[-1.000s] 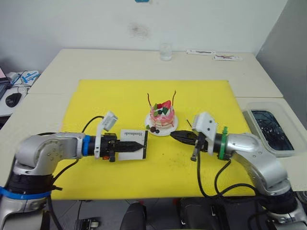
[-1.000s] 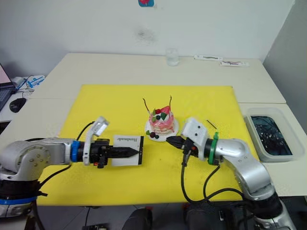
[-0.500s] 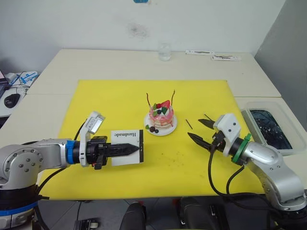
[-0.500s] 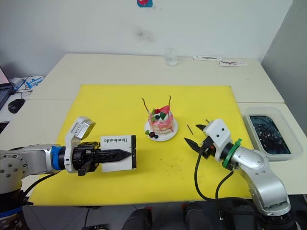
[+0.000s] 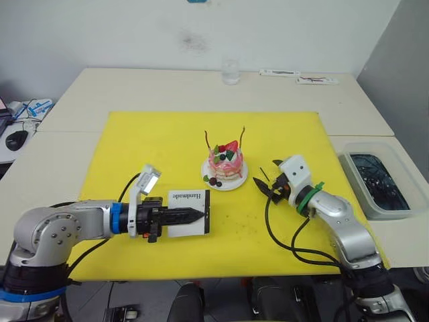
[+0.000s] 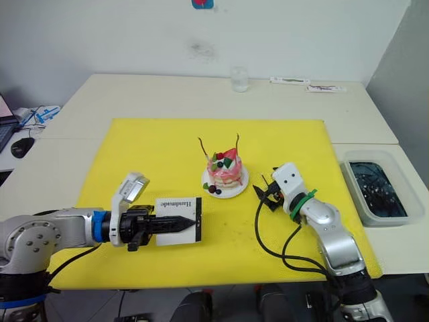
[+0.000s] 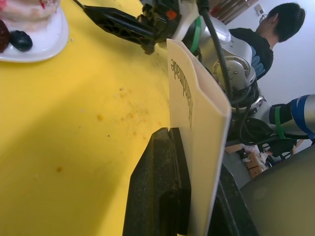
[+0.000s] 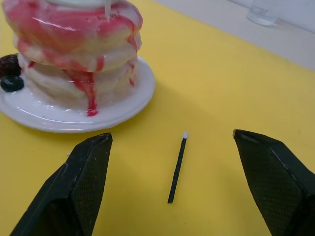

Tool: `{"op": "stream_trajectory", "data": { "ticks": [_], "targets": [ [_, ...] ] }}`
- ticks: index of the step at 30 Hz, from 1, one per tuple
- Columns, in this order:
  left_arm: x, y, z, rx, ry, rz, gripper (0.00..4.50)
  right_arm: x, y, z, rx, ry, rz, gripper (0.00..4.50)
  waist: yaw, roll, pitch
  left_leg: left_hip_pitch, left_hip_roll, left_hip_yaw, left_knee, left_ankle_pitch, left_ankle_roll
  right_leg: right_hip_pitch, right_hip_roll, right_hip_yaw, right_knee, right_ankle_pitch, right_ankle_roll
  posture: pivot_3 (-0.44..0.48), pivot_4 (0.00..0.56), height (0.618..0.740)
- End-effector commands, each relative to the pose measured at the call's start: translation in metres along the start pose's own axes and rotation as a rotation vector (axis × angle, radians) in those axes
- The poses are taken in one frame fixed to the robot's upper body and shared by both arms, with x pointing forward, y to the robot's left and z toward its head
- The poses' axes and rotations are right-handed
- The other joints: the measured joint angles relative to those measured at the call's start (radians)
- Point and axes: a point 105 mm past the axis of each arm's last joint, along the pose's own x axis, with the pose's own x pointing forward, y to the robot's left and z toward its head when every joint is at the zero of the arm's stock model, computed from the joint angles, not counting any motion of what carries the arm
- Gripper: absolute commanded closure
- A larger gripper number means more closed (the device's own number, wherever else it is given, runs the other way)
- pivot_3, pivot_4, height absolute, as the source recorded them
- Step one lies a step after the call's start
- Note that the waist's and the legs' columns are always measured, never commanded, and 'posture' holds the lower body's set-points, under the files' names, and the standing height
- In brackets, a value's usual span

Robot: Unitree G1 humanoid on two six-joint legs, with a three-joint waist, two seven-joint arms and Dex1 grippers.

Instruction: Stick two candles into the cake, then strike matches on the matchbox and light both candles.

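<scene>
Two candles (image 5: 207, 139) (image 5: 242, 135) stand in the top of the one cake (image 5: 226, 163), one toward the robot's left and one toward its right, both close to upright and bowed a little, thin ends up. The cake sits on its small white plate (image 5: 238, 182) near the middle of the yellow mat (image 5: 147, 141) that covers the desk (image 5: 127, 87).

One match (image 8: 177, 166) lies flat on the mat between the plate and the right gripper (image 5: 270, 189). In the right wrist view it sits between that gripper's two black fingers (image 8: 83, 182), which are spread wide with nothing in them. The match's pale tip points away from the gripper, its long axis roughly in line with the fingers. In the head views it is a faint dark sliver (image 5: 263, 174) just right of the plate, and a second short stick may lie close behind the gripper, though it is too small to be sure.

One matchbox (image 5: 188, 213) is clamped in the left gripper (image 5: 190, 215), whose fingers are closed on it, one on each broad face. Its long side runs front to back, the black strip on the edge toward the right arm, and the "Handmade" lettering along the far edge. It lies nearer the robot than the cake, well apart from the plate.

One clear bin (image 5: 377, 184) sits off the mat at the right.
</scene>
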Motion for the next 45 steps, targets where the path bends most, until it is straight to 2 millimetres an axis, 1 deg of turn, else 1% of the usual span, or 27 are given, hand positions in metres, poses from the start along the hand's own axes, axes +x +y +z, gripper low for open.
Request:
{"op": "stream_trajectory", "data": {
  "ticks": [1, 5, 8, 11, 12, 14, 18, 22, 23, 24, 27, 32, 38, 40, 42, 45],
  "targets": [
    [0.003, -0.007, 0.005, 0.054, -0.003, -0.027, 4.5, 0.005, -0.01, 0.007, 0.001, -0.028, -0.068, 0.41, 0.0, 0.0, 0.0, 0.0, 0.0, 0.0, 0.0, 0.0, 0.0, 0.0, 0.0, 0.0, 0.0, 0.0, 0.0, 0.0, 0.15, 0.74],
    [0.004, -0.007, 0.006, 0.061, -0.006, -0.026, 4.5, 0.009, -0.011, 0.002, 0.036, -0.007, -0.1, 0.41, 0.0, 0.0, 0.0, 0.0, 0.0, 0.0, 0.0, 0.0, 0.0, 0.0, 0.0, 0.0, 0.0, 0.0, 0.0, 0.0, 0.15, 0.74],
    [0.003, -0.006, 0.008, 0.063, -0.012, -0.024, 4.5, 0.011, -0.009, -0.001, 0.034, 0.003, -0.099, 0.41, 0.0, 0.0, 0.0, 0.0, 0.0, 0.0, 0.0, 0.0, 0.0, 0.0, 0.0, 0.0, 0.0, 0.0, 0.0, 0.0, 0.15, 0.74],
    [0.004, -0.006, 0.008, 0.066, -0.016, -0.023, 4.5, 0.012, -0.007, -0.007, 0.067, 0.021, -0.116, 0.41, 0.0, 0.0, 0.0, 0.0, 0.0, 0.0, 0.0, 0.0, 0.0, 0.0, 0.0, 0.0, 0.001, 0.0, 0.001, 0.0, 0.15, 0.74],
    [0.004, -0.006, 0.008, 0.065, -0.018, -0.023, 4.5, 0.012, -0.006, -0.009, 0.073, 0.027, -0.119, 0.57, 0.0, 0.0, 0.0, 0.0, 0.0, 0.0, 0.0, 0.0, 0.0, 0.0, 0.0, 0.0, 0.001, 0.0, 0.001, 0.0, 0.15, 0.74],
    [0.004, -0.005, 0.008, 0.064, -0.02, -0.023, 4.5, 0.012, -0.006, -0.012, 0.088, 0.042, -0.13, 0.98, 0.0, 0.0, 0.0, 0.0, 0.0, 0.0, 0.0, 0.0, 0.0, 0.0, 0.0, 0.0, 0.001, 0.0, 0.0, 0.0, 0.15, 0.74],
    [0.005, -0.005, 0.008, 0.056, -0.02, -0.02, 4.5, 0.012, -0.006, -0.019, 0.106, 0.081, -0.148, 2.45, 0.001, 0.0, 0.0, 0.0, 0.0, 0.0, 0.001, 0.0, 0.0, 0.001, 0.0, 0.0, 0.001, 0.0, 0.0, 0.0, 0.15, 0.74],
    [0.005, -0.004, 0.008, 0.054, -0.023, -0.015, 4.5, 0.011, -0.006, -0.02, 0.104, 0.097, -0.158, 3.97, 0.003, 0.0, 0.0, 0.0, 0.0, 0.0, 0.002, 0.0, 0.0, 0.001, 0.0, 0.0, 0.001, 0.0, 0.001, 0.0, 0.15, 0.74],
    [0.005, -0.004, 0.008, 0.053, -0.024, -0.014, 4.5, 0.011, -0.006, -0.019, 0.105, 0.098, -0.158, 4.3, 0.003, 0.0, 0.0, 0.0, 0.0, 0.0, 0.002, 0.0, 0.0, 0.001, 0.0, 0.0, 0.001, 0.0, 0.001, 0.0, 0.15, 0.74],
    [0.005, -0.004, 0.008, 0.052, -0.024, -0.012, 4.5, 0.011, -0.005, -0.019, 0.107, 0.097, -0.159, 4.46, 0.003, 0.0, 0.0, 0.001, 0.0, 0.0, 0.002, 0.0, 0.0, 0.001, 0.0, 0.0, 0.001, 0.0, 0.001, 0.0, 0.15, 0.74],
    [0.004, -0.003, 0.008, 0.05, -0.025, -0.005, 4.5, 0.011, -0.005, -0.016, 0.114, 0.09, -0.16, 4.46, 0.003, 0.0, 0.0, 0.001, 0.0, 0.0, 0.002, 0.0, 0.0, 0.001, 0.0, 0.0, 0.001, 0.0, 0.001, 0.0, 0.15, 0.74],
    [0.005, 0.001, 0.008, 0.051, -0.028, 0.008, 4.5, 0.01, -0.002, -0.005, 0.131, 0.046, -0.138, 4.46, 0.003, 0.0, 0.0, 0.0, 0.0, 0.0, 0.002, 0.0, 0.0, 0.001, 0.0, 0.0, 0.001, 0.0, 0.001, 0.0, 0.15, 0.74],
    [0.009, 0.006, 0.011, 0.058, -0.045, 0.032, 4.5, 0.004, 0.0, 0.008, 0.081, 0.008, -0.082, 4.46, 0.002, 0.0, 0.0, 0.0, 0.0, 0.0, 0.002, 0.0, 0.0, 0.001, 0.0, 0.0, 0.001, 0.0, 0.001, 0.0, 0.15, 0.74],
    [0.011, 0.007, 0.013, 0.053, -0.055, 0.035, 4.5, -0.004, 0.002, 0.015, 0.035, -0.015, -0.033, 4.46, 0.002, 0.0, 0.0, 0.0, 0.0, 0.0, 0.002, 0.0, 0.0, 0.001, 0.0, 0.0, 0.001, 0.0, 0.001, 0.0, 0.15, 0.74],
    [0.013, 0.009, 0.015, 0.038, -0.064, 0.033, 4.5, -0.017, 0.008, 0.025, -0.032, -0.047, 0.048, 4.46, 0.004, 0.0, 0.0, 0.0, 0.0, 0.0, 0.002, 0.0, 0.0, 0.001, 0.0, 0.0, 0.001, 0.0, 0.001, 0.0, 0.15, 0.74],
    [0.018, 0.011, 0.016, -0.007, -0.064, 0.012, 4.5, -0.042, 0.027, 0.043, -0.168, -0.096, 0.266, 4.46, 0.004, 0.0, 0.0, 0.0, 0.0, 0.0, 0.002, 0.0, 0.0, 0.001, 0.0, 0.0, 0.001, 0.0, 0.001, 0.0, 0.15, 0.74]
  ]
}}
